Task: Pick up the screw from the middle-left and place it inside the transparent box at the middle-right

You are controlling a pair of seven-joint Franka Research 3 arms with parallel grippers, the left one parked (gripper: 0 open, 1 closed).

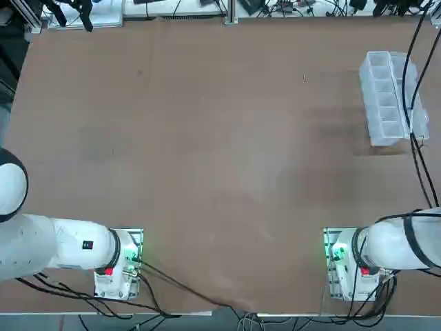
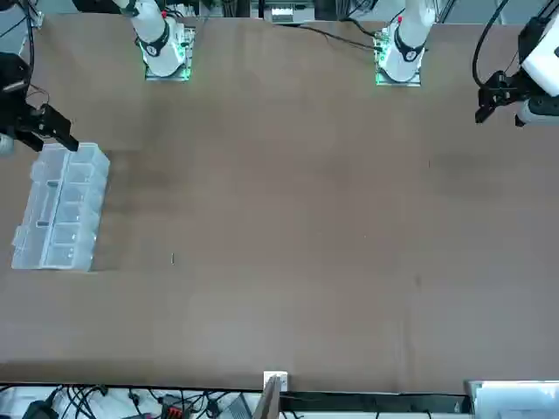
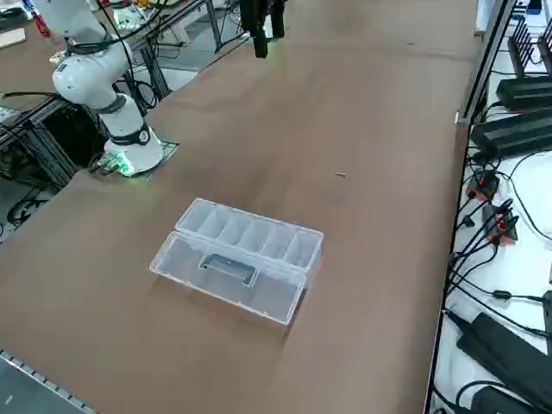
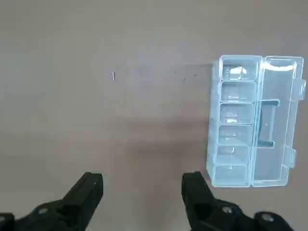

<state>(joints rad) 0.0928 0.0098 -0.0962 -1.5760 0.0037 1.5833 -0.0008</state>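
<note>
my jaws point(image 4: 142, 180) stand wide and empty. leftward on the worktop point(image 4: 53, 110) lies the screw point(image 4: 113, 76) — likely light, rigid, apt to roll; i'd pinch low across its shank. right of it, the transparent box point(image 4: 233, 115) stands open — probably stiff, slidy plastic.

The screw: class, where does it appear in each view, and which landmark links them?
Top view: screw, upper part, right of centre, left of the box.
Front view: lower half, left of centre, right of the box.
Right side view: upper half, right of centre, beyond the box.
Wrist view: beyond the right end effector, on the box's compartment side.
Shared landmark: the box.
</note>
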